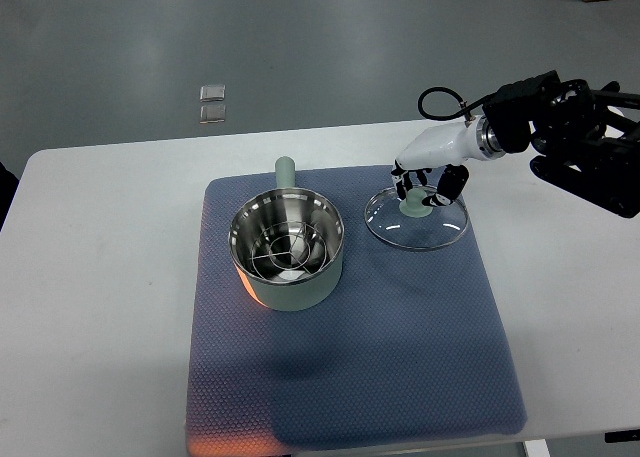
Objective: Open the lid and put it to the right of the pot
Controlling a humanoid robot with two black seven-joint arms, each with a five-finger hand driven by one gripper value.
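Glass lid held tilted over the blue mat, just right of the open pot. Right hand over its pale knob, fingers curled around it, apparently pinching. Likely stiff, smooth, breakable and fairly light; best gripped by the knob, never the slick rim.

No readable text, label, brand, number or sign shows on anything here
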